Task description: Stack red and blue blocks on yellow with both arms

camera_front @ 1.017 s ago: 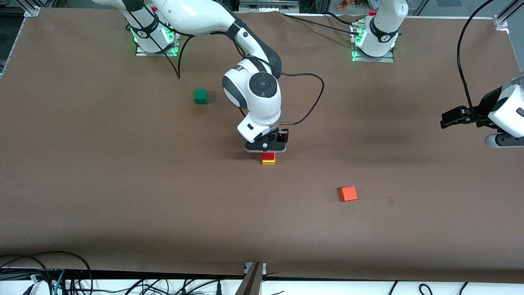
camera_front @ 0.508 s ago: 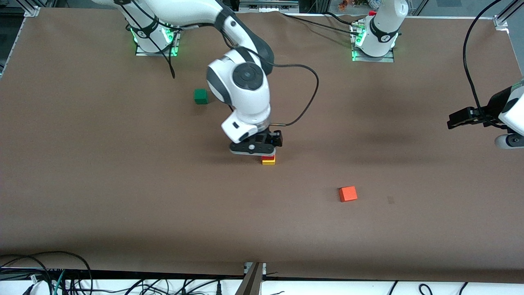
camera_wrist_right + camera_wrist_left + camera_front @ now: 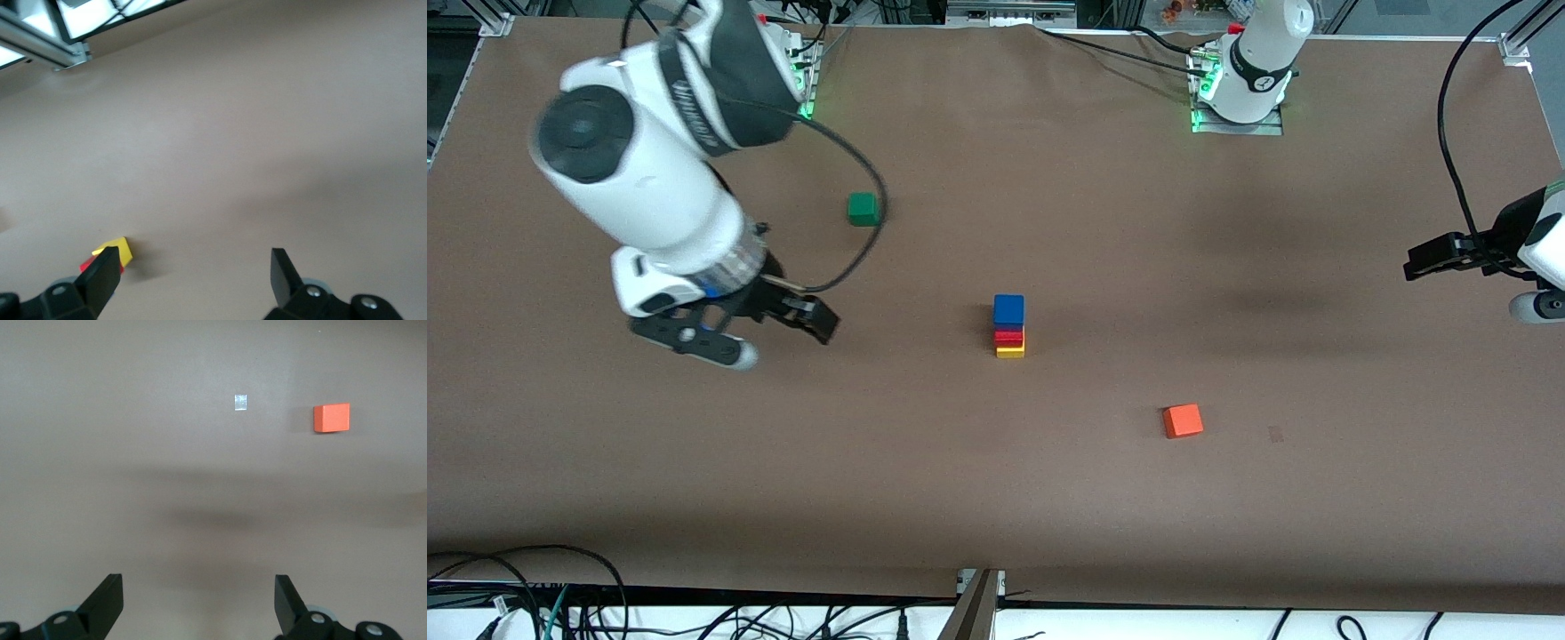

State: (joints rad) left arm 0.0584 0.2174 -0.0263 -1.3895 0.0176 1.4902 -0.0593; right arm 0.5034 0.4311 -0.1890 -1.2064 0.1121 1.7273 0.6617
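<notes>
Blue block [image 3: 1008, 308] now uncovered; right gripper [image 3: 738, 333] has withdrawn, empty.

1. Bright blue block [image 3: 1008, 309], topping a deep red block [image 3: 1008, 336], topping a yellow block [image 3: 1010, 351].
2. Green cube [image 3: 863, 209]; lighter orange cube [image 3: 1183, 420].
3. Plain brown table [image 3: 996, 498].
4. Glossy white arms, dark grey joints, black right gripper [image 3: 760, 329] and left gripper [image 3: 1436, 255].

Blue block [image 3: 1008, 308] on red block [image 3: 1008, 336] on yellow cube [image 3: 1010, 351], mid-table [image 3: 1227, 498], other cubes well apart
</notes>
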